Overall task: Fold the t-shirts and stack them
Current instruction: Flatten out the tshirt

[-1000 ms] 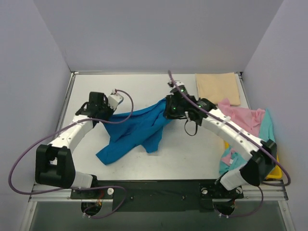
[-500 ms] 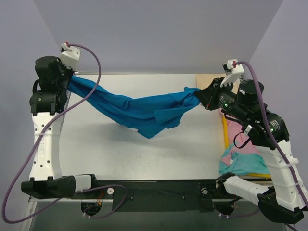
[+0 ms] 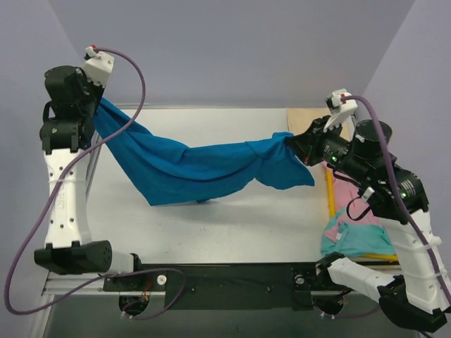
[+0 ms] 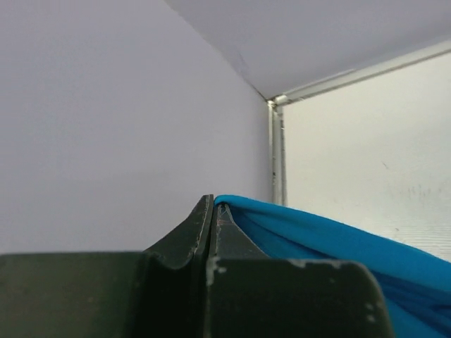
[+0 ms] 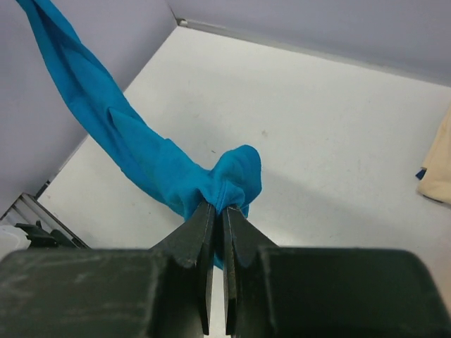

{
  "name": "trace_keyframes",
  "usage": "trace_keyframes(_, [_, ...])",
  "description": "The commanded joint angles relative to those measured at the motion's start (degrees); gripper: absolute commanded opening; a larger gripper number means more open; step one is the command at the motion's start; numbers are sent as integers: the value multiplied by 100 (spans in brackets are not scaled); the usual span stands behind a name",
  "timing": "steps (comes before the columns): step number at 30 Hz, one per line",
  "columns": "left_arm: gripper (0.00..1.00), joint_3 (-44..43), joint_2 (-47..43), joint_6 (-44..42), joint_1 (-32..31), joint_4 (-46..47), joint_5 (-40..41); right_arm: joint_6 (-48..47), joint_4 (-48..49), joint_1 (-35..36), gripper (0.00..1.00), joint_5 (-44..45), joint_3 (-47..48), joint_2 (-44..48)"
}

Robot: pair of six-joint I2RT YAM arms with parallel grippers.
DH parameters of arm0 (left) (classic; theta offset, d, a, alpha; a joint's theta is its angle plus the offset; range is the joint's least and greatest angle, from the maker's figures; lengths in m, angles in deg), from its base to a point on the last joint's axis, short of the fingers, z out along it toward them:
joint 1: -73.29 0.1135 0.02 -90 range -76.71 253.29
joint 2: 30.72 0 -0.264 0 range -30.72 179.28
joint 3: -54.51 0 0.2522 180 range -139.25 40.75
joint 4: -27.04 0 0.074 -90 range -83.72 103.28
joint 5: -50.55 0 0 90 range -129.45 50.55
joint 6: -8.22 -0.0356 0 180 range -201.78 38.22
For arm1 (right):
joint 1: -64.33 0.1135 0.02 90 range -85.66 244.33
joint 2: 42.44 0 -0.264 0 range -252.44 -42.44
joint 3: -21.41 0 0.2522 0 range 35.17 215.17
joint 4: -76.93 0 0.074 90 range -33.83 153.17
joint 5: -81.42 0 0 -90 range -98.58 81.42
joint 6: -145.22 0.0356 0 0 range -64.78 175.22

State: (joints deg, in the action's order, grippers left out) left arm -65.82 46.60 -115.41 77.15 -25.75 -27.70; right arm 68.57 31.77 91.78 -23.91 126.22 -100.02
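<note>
Pinching blue t-shirt (image 3: 204, 169) with left fingers (image 4: 189, 236) at 10 o'clock and right fingers (image 5: 194, 238) at 2 o'clock, both clamped tight; stretched, sagging over bench (image 3: 232, 222).

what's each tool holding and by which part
Both hold the bright blue cloth t-shirt: the left tool pinches one end's edge, the right tool a bunched fold at the opposite end.
</note>
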Motion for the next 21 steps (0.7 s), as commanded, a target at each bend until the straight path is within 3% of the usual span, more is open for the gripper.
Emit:
trace_keyframes(1, [0, 381, 950, 233, -16, 544, -796, -34, 318, -98, 0, -5, -385, -752])
trace_keyframes(5, [0, 312, 2204, 409, -43, 1160, -1051, 28, 687, -520, 0, -145, -710, -1560])
trace_keyframes(8, [37, -161, 2901, 576, -43, 1222, -1174, 229, 855, -959, 0, -233, -834, -2343])
trace_keyframes(12, [50, -689, 3298, 770, -61, 722, -1718, 519, 794, -1320, 0, -58, -677, -3607])
trace_keyframes(15, [50, -550, 2940, 770, -78, 65, -2395, 678, 723, -1583, 0, -5, -544, -4146])
trace_keyframes(17, [49, 19, 2519, 437, -122, -384, -3106, 722, 723, -1663, 0, 56, -500, -4445])
trace_keyframes(21, [48, 2414, 1296, -1301, -533, -1254, -4127, 635, 705, -1725, 0, 170, -552, -4814])
